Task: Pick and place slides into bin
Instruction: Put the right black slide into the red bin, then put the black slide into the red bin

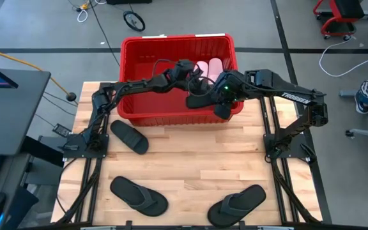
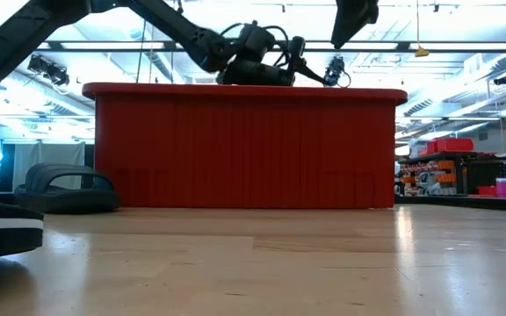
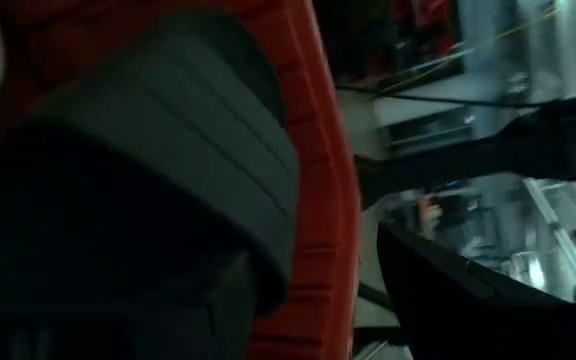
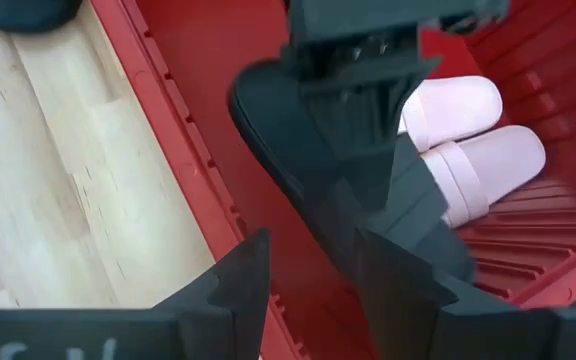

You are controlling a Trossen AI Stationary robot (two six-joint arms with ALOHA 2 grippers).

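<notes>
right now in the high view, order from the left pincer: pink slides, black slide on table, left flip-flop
From the left pincer, over the bin:
1. Pink slides, in the bin beside it.
2. Black slide, on the table's left, outside the bin.
3. Left flip-flop, at the table's near edge.

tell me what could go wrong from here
The left hand holds a black slide over the bin near its wall; released, it could catch the rim or land on the pink slides. The open right hand hovers very close, so the two could collide.
</notes>
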